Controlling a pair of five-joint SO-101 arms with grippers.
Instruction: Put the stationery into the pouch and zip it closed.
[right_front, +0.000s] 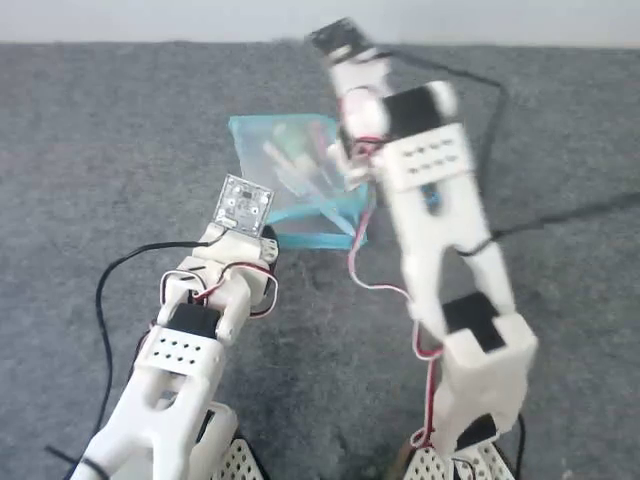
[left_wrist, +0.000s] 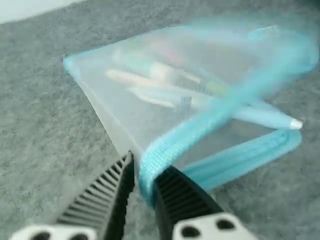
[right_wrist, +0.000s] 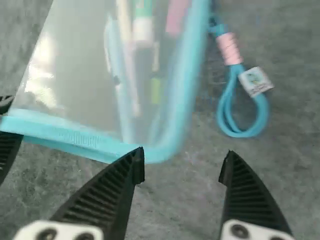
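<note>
While the pouch (right_front: 252, 160) lies on the grey mat (right_front: 100, 150) seen from above, my two arms meet at it; from my left wrist, my left gripper (left_wrist: 142, 187) pinches the pouch's blue edge, pens (left_wrist: 150, 80) inside; from my right wrist, my right gripper (right_wrist: 182, 165) hangs spread wide over the pouch's corner, a loop (right_wrist: 240, 110) just beside.

Pouch (right_front: 290, 200) frosted clear, turquoise trim; pens (right_wrist: 142, 30) pink, green, white; loop strap (right_wrist: 240, 107) turquoise, pink bead; carpet (right_front: 100, 150) speckled grey; arms (right_front: 440, 240) white; ribbed fingers (right_wrist: 105, 195) black.
</note>
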